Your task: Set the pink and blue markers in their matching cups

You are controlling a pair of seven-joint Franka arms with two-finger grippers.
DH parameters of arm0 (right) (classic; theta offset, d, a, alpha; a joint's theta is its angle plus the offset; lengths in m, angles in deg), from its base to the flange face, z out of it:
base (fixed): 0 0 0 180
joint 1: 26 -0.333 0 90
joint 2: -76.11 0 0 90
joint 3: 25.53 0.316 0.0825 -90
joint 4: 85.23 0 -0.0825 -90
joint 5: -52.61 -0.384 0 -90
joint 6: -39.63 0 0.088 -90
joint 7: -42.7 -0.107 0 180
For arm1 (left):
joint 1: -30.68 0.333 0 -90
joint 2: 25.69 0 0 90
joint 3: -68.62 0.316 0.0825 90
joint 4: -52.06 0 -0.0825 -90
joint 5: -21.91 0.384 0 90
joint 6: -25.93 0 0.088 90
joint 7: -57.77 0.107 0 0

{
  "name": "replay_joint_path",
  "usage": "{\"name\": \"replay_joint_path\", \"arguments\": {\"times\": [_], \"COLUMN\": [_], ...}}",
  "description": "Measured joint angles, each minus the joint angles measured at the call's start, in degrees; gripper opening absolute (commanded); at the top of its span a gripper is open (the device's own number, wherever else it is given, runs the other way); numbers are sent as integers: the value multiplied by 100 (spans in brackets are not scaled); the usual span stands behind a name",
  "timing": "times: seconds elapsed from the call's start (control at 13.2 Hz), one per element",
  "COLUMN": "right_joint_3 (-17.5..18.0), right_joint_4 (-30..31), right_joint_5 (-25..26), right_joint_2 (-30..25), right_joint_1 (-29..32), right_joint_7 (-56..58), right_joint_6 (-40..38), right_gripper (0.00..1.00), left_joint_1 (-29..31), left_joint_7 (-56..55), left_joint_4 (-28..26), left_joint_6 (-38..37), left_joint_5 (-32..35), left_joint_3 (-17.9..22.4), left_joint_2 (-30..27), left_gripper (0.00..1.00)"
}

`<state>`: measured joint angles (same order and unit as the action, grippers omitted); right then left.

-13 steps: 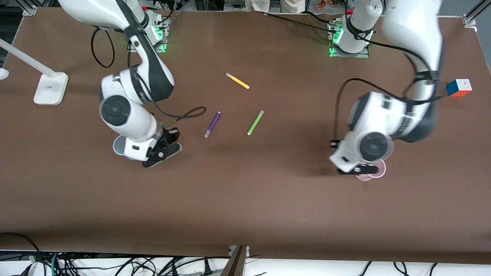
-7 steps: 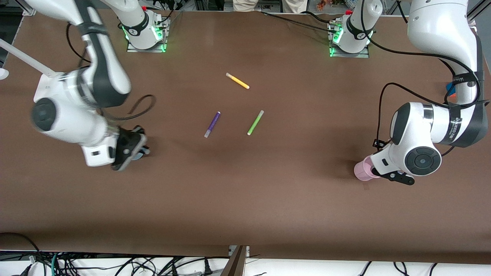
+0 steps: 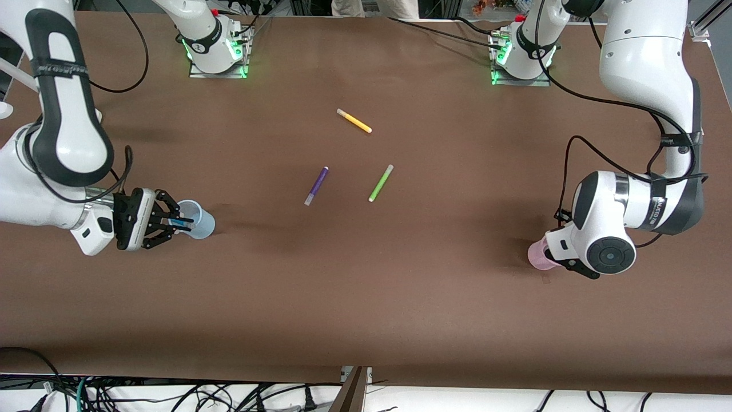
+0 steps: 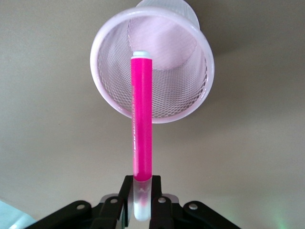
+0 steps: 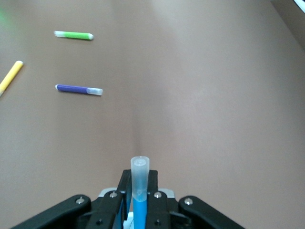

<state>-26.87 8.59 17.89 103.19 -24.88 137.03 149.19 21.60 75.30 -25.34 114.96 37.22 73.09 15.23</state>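
The right gripper [image 3: 171,219], clamped on the blue marker [image 5: 139,191], sits beside the blue cup [image 3: 197,219], while the left gripper [image 4: 141,210], clamped on the pink marker [image 4: 142,129], points it at the pink cup [image 4: 157,67].

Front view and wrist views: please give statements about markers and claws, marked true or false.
The left claw is shut on the pink marker. True.
The right claw holds the purple marker. False: it holds the blue marker; the purple marker lies on the table.
The green marker is held by a claw. False: it lies on the table.
The yellow marker lies farther from the front camera than the purple marker. True.
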Motion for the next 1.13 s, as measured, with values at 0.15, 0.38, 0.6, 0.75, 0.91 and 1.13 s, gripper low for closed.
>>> {"name": "replay_joint_path", "arguments": {"times": [0.15, 0.38, 0.6, 0.75, 0.91, 1.13], "right_joint_3": [1, 2, 5, 5, 5, 10], "right_joint_4": [7, 74, 145, 235, 268, 177], "right_joint_5": [-378, -540, -555, -569, -609, -762], "right_joint_2": [156, 227, 226, 234, 252, 229], "right_joint_1": [101, 177, 314, 478, 604, 661], "right_joint_7": [553, 810, 1061, 1270, 1294, 371], "right_joint_6": [-180, -407, -688, -798, -860, -861], "right_gripper": [0, 0, 0, 52, 100, 100], "left_joint_1": [-11, -13, -13, -19, -8, 344], "left_joint_7": [3, -8, -520, -1097, -1282, -1323], "left_joint_4": [31, 106, 303, 421, 445, 426], "left_joint_6": [30, 41, 80, 65, 25, -90], "left_joint_5": [11, 12, 10, 2, -233, -1001], "left_joint_3": [0, 1, -2, -36, -33, 28], "left_joint_2": [0, -8, -293, -804, -1405, -2132], "left_gripper": [100, 100, 100, 100, 100, 100]}}
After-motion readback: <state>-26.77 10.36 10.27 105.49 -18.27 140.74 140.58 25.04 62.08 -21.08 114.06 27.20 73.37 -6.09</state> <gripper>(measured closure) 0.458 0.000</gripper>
